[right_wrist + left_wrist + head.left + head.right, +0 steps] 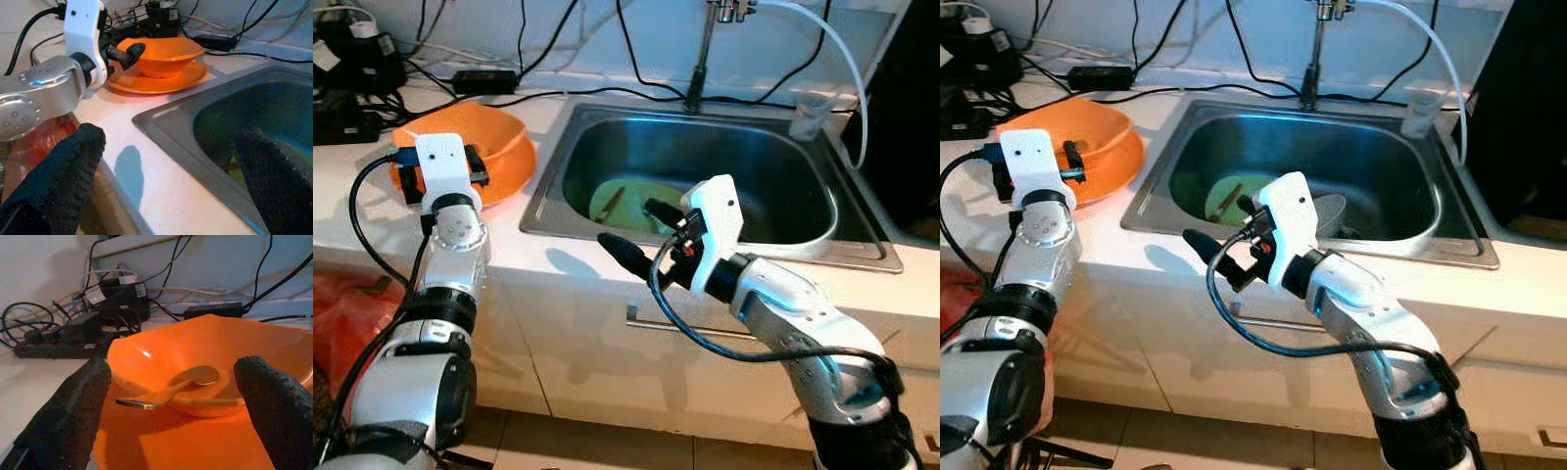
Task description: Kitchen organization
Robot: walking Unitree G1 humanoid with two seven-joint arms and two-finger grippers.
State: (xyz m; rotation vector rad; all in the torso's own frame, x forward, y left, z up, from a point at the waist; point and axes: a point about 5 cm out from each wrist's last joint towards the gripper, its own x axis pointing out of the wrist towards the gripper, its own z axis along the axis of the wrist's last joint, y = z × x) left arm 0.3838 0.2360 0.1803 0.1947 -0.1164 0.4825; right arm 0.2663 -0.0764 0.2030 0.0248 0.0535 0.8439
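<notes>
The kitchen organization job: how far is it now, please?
Done: an orange bowl with a spoon sits on an orange plate. In hand: nothing; the left gripper and right gripper are open. Left: a green plate lies in the sink.

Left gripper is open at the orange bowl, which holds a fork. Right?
Not quite: the orange bowl holds a spoon, not a fork, as the left wrist view shows. The left gripper is indeed open at the bowl.
</notes>
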